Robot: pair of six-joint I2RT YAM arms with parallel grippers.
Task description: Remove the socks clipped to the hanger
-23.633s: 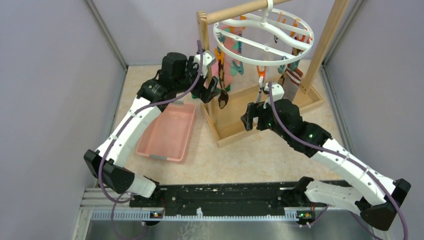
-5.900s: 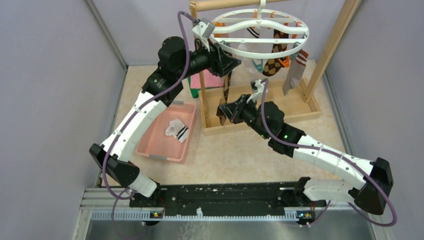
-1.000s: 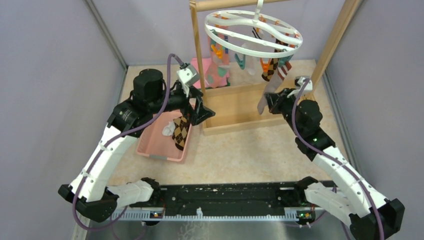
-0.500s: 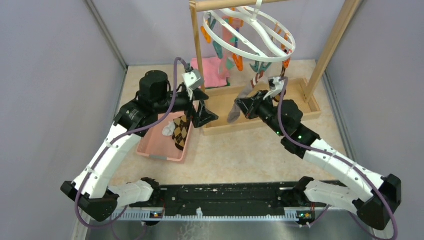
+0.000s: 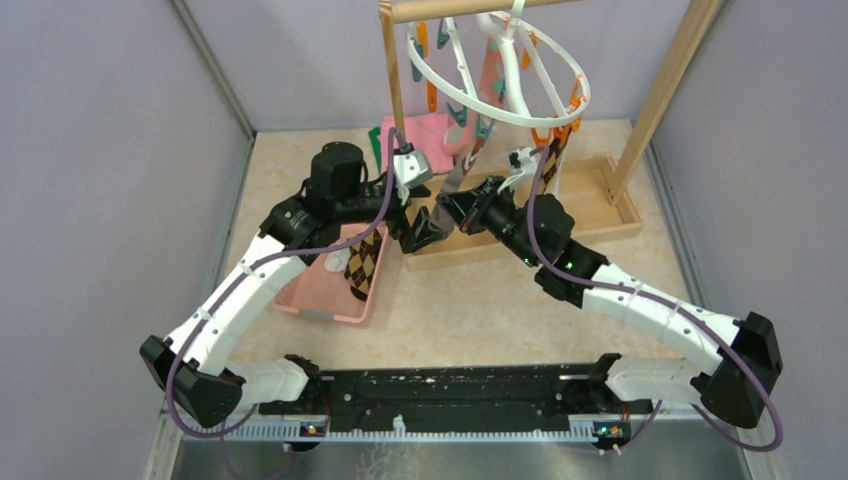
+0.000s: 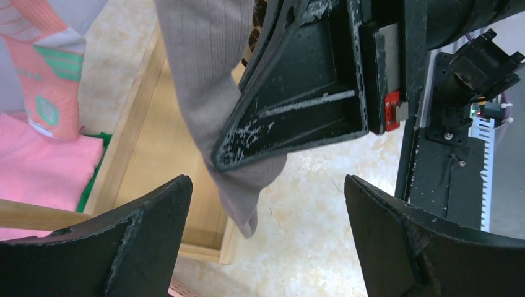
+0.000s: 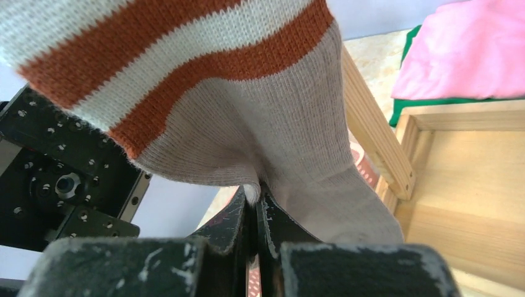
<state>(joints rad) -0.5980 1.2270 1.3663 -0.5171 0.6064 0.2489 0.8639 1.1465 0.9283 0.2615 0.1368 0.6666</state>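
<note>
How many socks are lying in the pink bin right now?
2: a white sock near the middle of the pink bin, and an argyle sock right beside it, toward the bin's right wall. The left arm covers the bin's far end, so another may be hidden.

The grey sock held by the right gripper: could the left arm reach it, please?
Probably yes: the open left gripper faces the grey sock hanging just ahead, though the right gripper clamped on it crowds the way.
</note>
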